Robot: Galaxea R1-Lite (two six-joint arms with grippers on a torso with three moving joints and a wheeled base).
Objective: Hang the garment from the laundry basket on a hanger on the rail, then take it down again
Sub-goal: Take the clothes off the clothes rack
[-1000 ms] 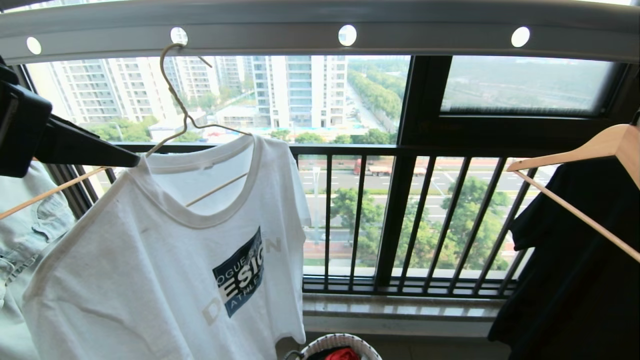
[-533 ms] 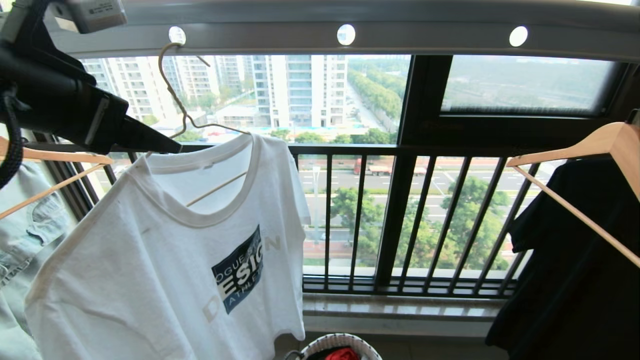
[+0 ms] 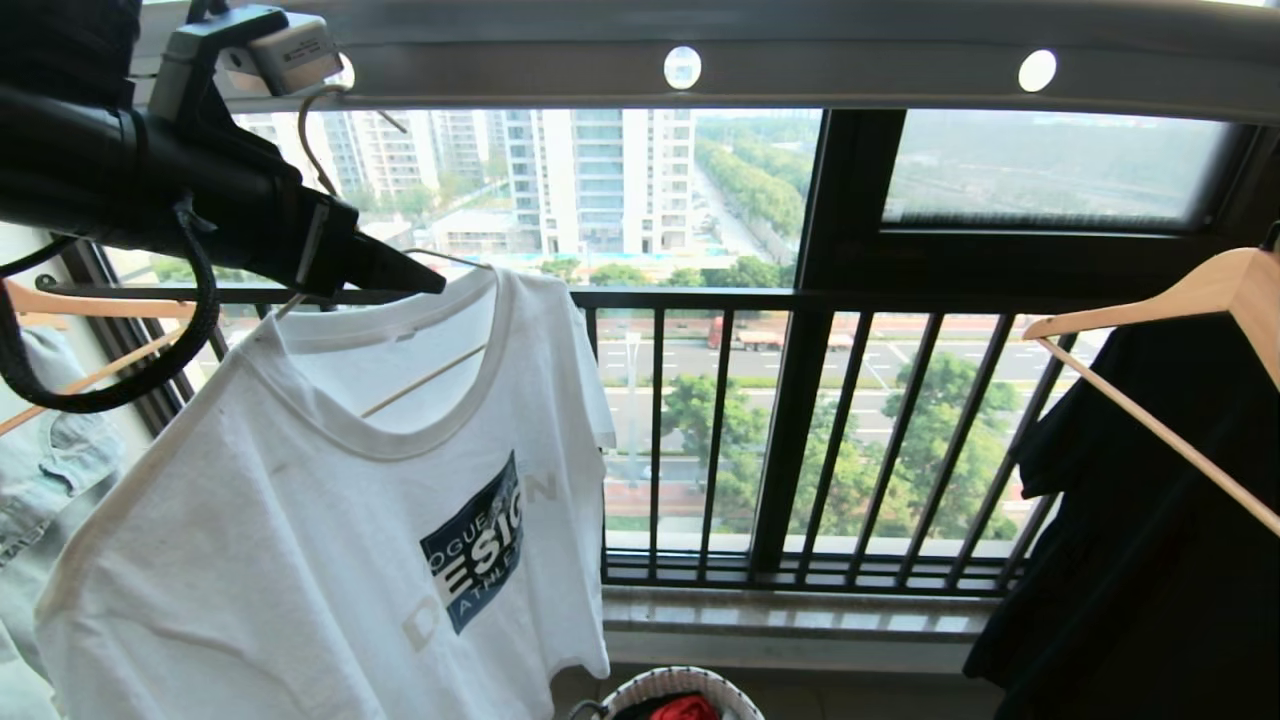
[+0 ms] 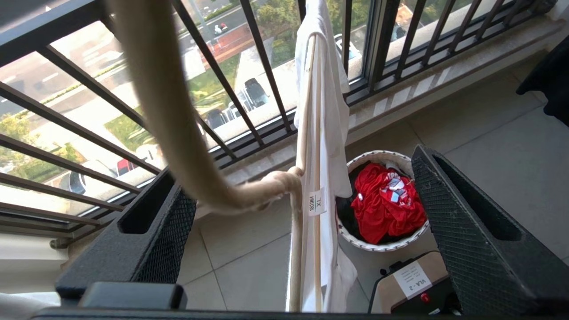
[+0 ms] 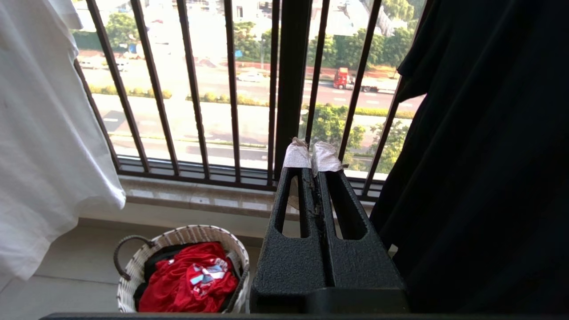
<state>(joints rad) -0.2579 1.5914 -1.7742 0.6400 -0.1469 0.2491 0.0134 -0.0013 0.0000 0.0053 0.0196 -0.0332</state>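
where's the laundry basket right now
In the head view the laundry basket sits on the floor at the bottom edge, below the window guard, just right of the hanging garment.

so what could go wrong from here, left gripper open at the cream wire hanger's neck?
1. The left gripper straddles the thin cream wire hanger with its jaws wide; closing off-centre could miss the wire.
2. Lifting could snag the hook on the grey holed rail.
3. The tilted white printed T-shirt might slip off.
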